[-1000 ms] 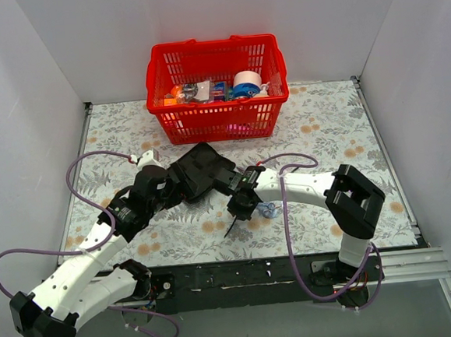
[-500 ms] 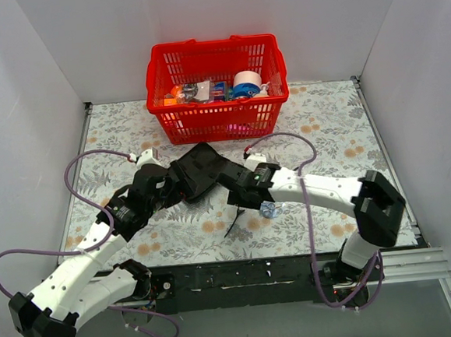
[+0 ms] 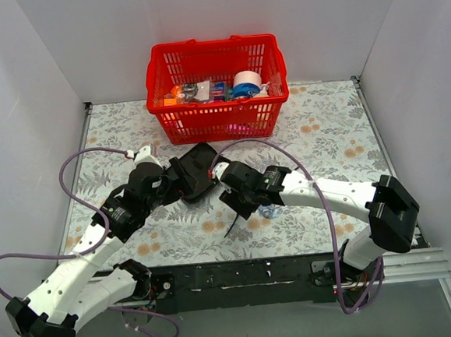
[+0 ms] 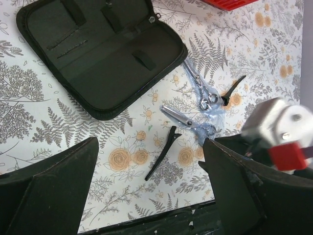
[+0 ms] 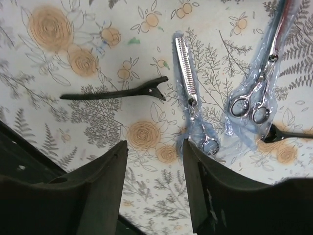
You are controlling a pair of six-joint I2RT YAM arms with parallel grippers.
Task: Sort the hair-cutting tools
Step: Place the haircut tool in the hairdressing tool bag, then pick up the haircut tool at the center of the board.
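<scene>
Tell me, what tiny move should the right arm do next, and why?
Probably lower the right pincer onto the toothed scissors. It hangs open and empty just above them. The scissors lie loose beside the black clip, not yet put away, and the black case lies open nearby with free slots.

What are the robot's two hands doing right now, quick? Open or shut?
Left gripper: open, holding nothing.
Right gripper: open, holding nothing.
</scene>
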